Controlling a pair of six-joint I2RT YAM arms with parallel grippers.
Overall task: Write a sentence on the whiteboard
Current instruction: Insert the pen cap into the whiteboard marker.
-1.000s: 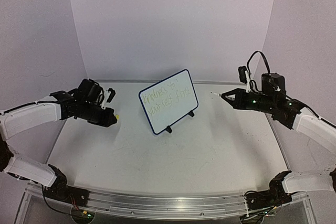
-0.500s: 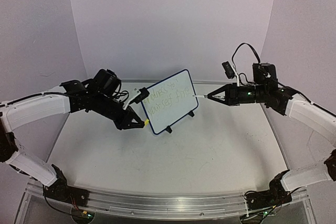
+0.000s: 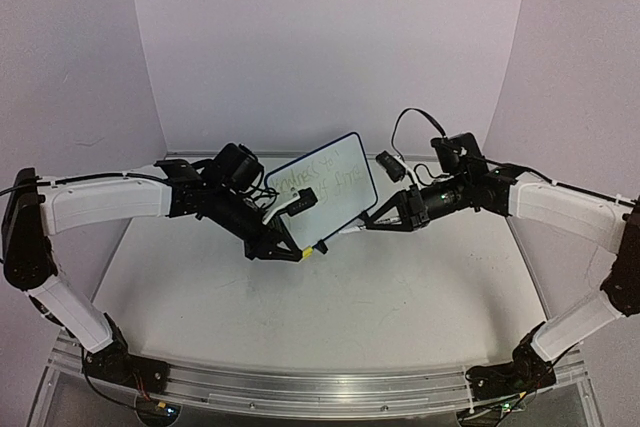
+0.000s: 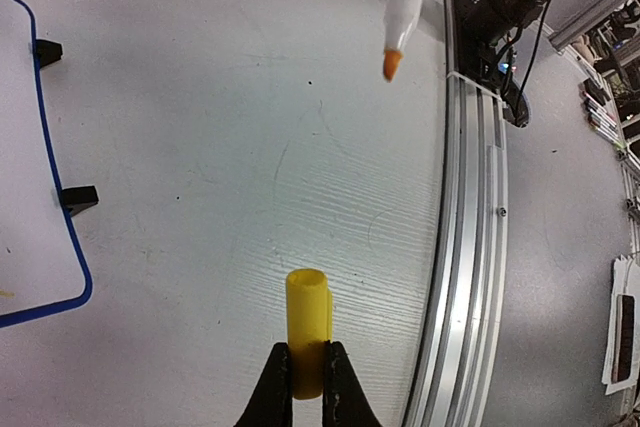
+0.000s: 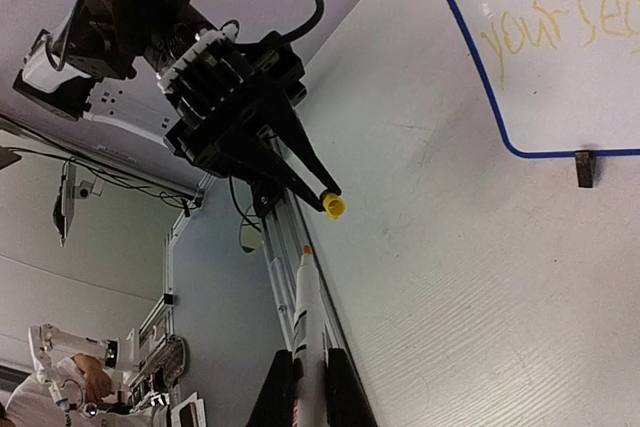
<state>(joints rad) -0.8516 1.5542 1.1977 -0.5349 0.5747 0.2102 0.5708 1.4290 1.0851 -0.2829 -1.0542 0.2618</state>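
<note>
Left jaws clamp the cap [image 4: 308,327], right jaws the marker [image 5: 306,327]. If misaligned, its tip [image 4: 393,64] ahead of the left jaws could miss the cap.

High at near edge looking down over table [image 3: 400,287], left wrist close above it, right wrist low across it, whiteboard [image 3: 340,162] corner and cap [image 3: 310,252] in all three

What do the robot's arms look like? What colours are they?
The left arm and the right arm both have smooth white shells and chunky black joints. The left gripper and the right gripper are black, each with two thin, pointed fingers. A black cable loops above the right wrist.
</note>
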